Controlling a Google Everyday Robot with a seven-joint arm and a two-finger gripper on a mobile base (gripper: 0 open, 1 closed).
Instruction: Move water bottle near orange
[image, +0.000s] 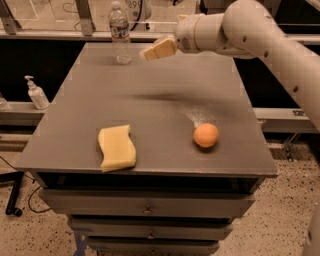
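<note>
cream gripper (150, 52) near far-edge water bottle (120, 36)

a: water bottle (120, 32) status?
b: clear ribbed plastic, white cap, white label band. upright at the far left of the table top (165, 95).
a: orange (206, 135)?
b: small, round, smooth. rests near right, well apart from the water bottle.
a: gripper (147, 53)?
b: raised just right of the water bottle, not touching.
</note>
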